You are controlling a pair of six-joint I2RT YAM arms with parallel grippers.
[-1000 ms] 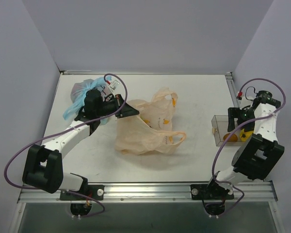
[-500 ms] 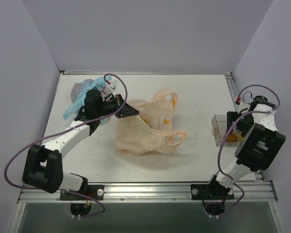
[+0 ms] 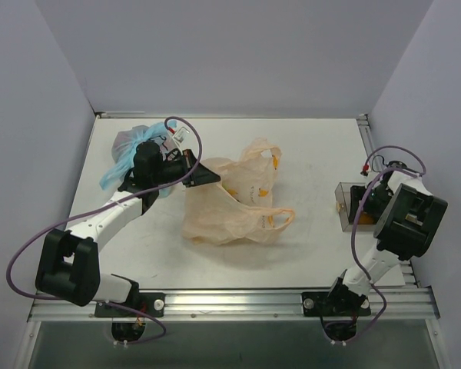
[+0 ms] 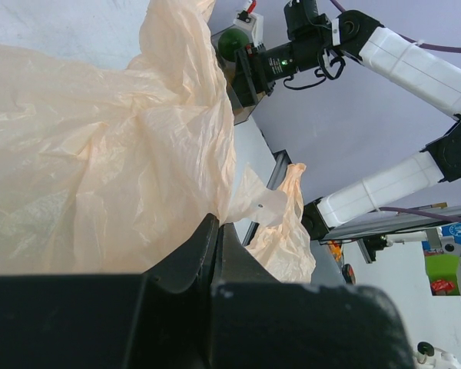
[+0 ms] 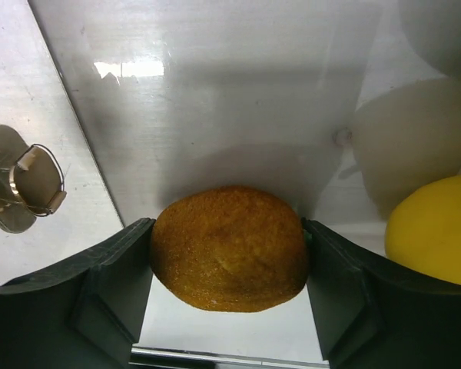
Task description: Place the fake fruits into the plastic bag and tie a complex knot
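The peach-orange plastic bag (image 3: 232, 209) lies crumpled mid-table, one loop handle (image 3: 281, 219) at its right. My left gripper (image 3: 209, 175) is shut on the bag's upper left edge; in the left wrist view the closed jaws (image 4: 217, 229) pinch the thin film (image 4: 100, 154). My right gripper (image 3: 362, 210) is down inside a clear box (image 3: 342, 201) at the right. In the right wrist view its fingers (image 5: 119, 269) press both sides of an orange fake fruit (image 5: 229, 247). A yellow fake fruit (image 5: 436, 231) lies beside it. No knot shows.
A clear bag with light-blue tied handles (image 3: 125, 150) lies at the back left behind my left arm. The table's metal rail (image 3: 230, 298) runs along the near edge. Grey walls enclose the left, back and right sides.
My right arm has swung down and left, lowering its gripper into the clear box around the orange fruit. My left arm and the bag have not moved.
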